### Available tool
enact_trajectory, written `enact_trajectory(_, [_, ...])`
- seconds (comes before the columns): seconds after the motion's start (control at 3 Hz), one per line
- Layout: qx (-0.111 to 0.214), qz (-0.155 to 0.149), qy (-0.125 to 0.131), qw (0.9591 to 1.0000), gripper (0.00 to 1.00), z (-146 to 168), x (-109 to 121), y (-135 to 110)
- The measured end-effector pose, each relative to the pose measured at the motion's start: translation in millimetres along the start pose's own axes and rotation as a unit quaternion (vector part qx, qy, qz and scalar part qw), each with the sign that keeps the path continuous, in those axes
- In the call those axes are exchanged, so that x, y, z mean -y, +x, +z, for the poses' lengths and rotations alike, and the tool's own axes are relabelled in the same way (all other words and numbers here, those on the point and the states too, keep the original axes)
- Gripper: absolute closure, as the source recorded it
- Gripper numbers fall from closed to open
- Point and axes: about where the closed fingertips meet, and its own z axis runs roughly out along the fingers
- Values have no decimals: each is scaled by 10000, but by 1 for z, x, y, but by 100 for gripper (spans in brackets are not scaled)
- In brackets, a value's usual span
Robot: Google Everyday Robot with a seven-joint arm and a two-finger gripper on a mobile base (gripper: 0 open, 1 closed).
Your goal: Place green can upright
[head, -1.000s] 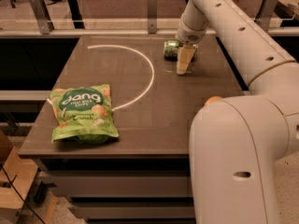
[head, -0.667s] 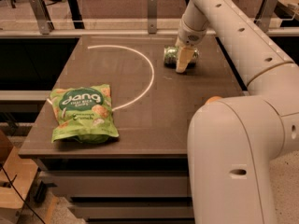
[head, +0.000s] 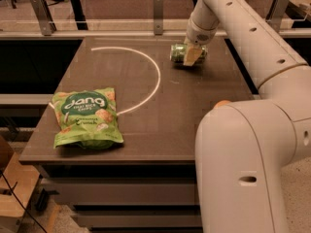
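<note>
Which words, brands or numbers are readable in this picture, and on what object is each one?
"dang": flat green snack bag.
Smaller print below it: too blurred to read.
Markings on the small shiny green metal can, lying at the gripper by the dark table's far edge: unreadable.

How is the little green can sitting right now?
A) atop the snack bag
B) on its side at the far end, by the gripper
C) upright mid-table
B: the green can lies sideways near the far edge of the table, with the gripper right at it.
</note>
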Motion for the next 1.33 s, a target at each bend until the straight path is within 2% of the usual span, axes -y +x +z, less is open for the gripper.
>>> enact_trajectory(0.33, [165, 118, 182, 9996, 100, -31, 3, -1])
enact_trajectory(0.67, [606, 405, 375, 9966, 100, -70, 4, 3])
enact_trajectory(1.0, [1192, 774, 522, 9885, 100, -106, 0, 16])
enact_trajectory(1.33, [1804, 1144, 644, 9748, 100, -131, -3, 28])
